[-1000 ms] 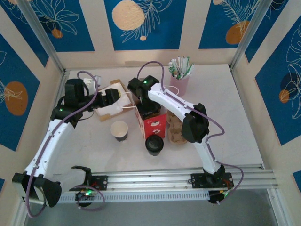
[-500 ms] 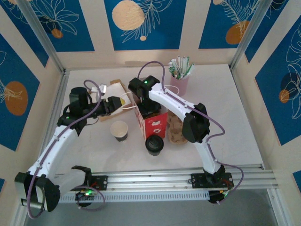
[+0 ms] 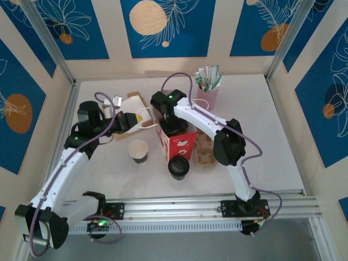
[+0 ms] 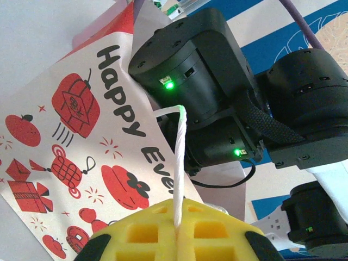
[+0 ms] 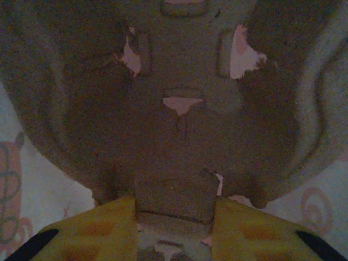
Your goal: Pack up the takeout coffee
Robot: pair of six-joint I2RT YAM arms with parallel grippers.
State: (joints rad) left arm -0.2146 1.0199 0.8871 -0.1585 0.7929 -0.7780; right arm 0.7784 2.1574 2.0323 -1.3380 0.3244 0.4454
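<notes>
Top external view: at the left of the white table [image 3: 266,136], the left gripper [image 3: 129,120] reaches toward frame centre, just in front of a flat brown cardboard box [image 3: 132,102]. Below it stands an open tan paper cup with a dark sleeve [image 3: 137,150], apart from the gripper. At centre stands the red and white printed paper bag [image 3: 178,144], upright, its white cord handle [image 3: 145,122] drawn leftward to the left gripper. Just below the bag sits a paper coffee cup with a black lid [image 3: 178,166]. The right gripper [image 3: 174,126] is pushed down into the bag's open mouth. Touching the bag's right side lies a brown pulp tray [image 3: 204,150], flat on the table. At upper right stands a pink cup of wrapped sticks [image 3: 207,95].

Left wrist view: the yellow fingers are pressed together, pinching the cord handle, which runs up from them against the bag's printed side.

Right wrist view: in dim light, the yellow fingers stand on either side of a flat tab of a brown moulded-pulp cup carrier [image 5: 179,136] and pinch it between them.
</notes>
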